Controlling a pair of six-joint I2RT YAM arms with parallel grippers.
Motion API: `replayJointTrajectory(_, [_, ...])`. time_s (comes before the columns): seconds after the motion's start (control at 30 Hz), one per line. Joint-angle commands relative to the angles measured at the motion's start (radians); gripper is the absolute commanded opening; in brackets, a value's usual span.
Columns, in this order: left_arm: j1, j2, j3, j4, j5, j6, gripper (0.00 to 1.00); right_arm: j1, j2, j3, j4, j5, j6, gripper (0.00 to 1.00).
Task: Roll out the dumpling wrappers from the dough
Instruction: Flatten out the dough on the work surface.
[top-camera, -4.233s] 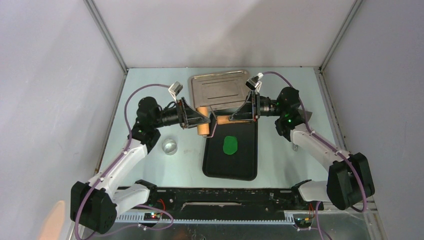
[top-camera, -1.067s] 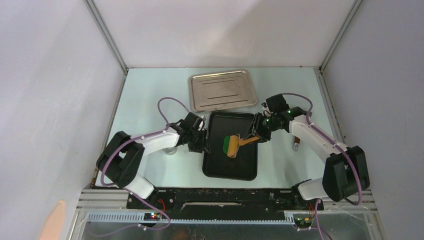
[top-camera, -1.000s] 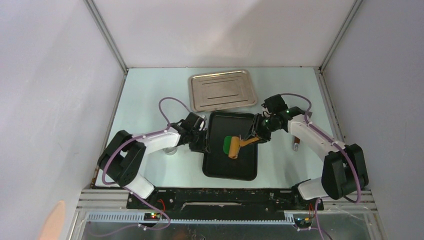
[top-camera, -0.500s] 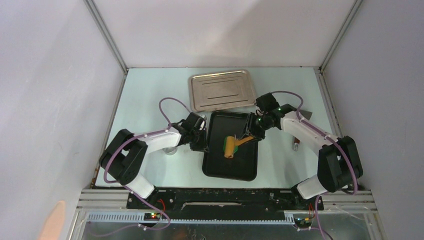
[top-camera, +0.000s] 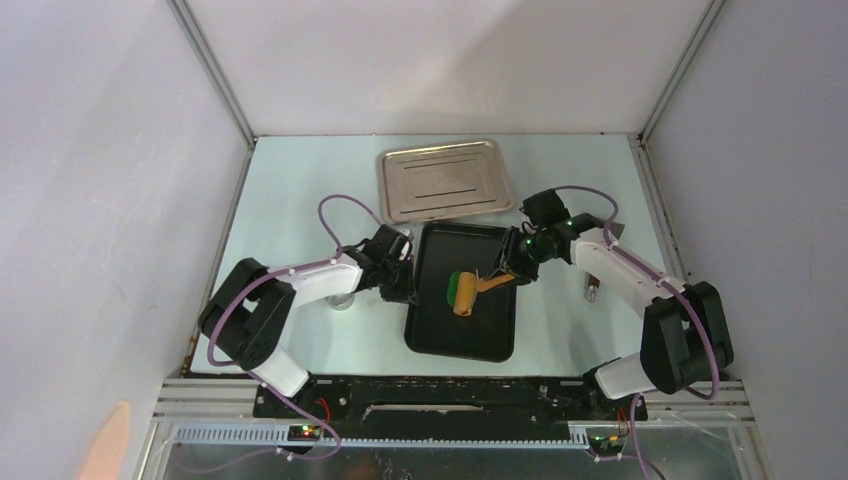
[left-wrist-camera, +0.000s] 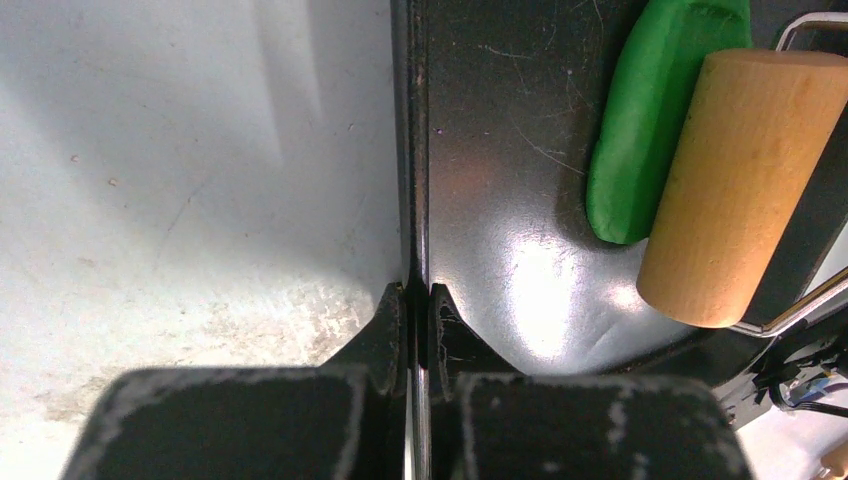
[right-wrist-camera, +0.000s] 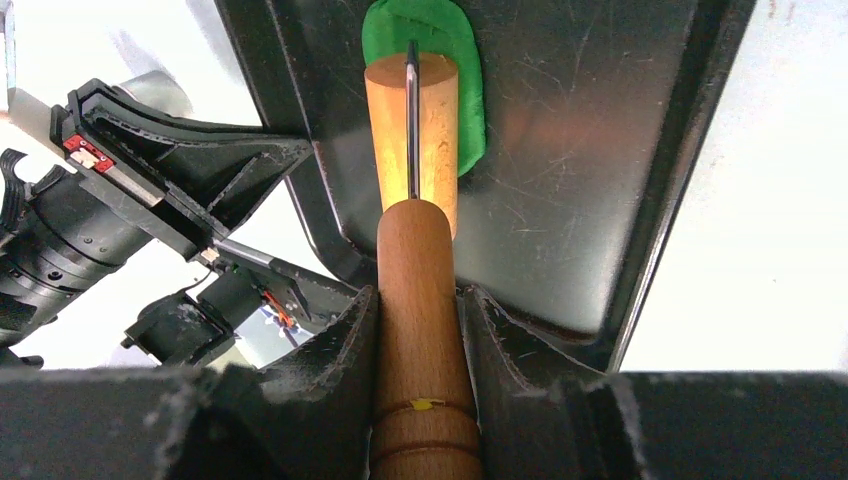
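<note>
The green dough (top-camera: 452, 286), a flattened oval, lies in the black tray (top-camera: 490, 335). A wooden roller's head (top-camera: 466, 293) rests on the dough's right part. My right gripper (right-wrist-camera: 417, 310) is shut on the roller's handle (right-wrist-camera: 420, 270), and past it the head (right-wrist-camera: 435, 120) covers much of the dough (right-wrist-camera: 470, 90). My left gripper (left-wrist-camera: 417, 300) is shut on the tray's left rim (left-wrist-camera: 415, 150), with the dough (left-wrist-camera: 635, 130) and the roller head (left-wrist-camera: 740, 180) off to its right. No dumpling wrappers are in view.
A silver metal tray (top-camera: 445, 180) lies behind the black one. A small clear cup (top-camera: 343, 301) sits partly hidden under my left arm. A brown-handled tool (top-camera: 592, 285) lies on the table to the right, under my right arm.
My left gripper has shut on the tray's rim. The roller shifted slightly left over the dough and came back. Some seconds ago both grippers held the roller up behind the uncovered dough.
</note>
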Motion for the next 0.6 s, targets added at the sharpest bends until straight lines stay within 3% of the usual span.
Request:
replayJointTrajectory(0.0, [-0.010, -0.020, 0.009, -0.023, 0.005, 0.054, 0.00, -0.044, 0.026, -0.059, -0.072, 0.304, -0.064, 0.00])
replayJointTrajectory(0.33, [-0.010, -0.032, 0.008, -0.043, 0.002, 0.057, 0.00, 0.073, 0.167, -0.017, 0.052, 0.305, 0.058, 0.00])
replayJointTrajectory(0.57, [-0.010, -0.041, 0.011, -0.052, -0.007, 0.059, 0.00, 0.006, 0.054, -0.104, -0.027, 0.392, -0.004, 0.00])
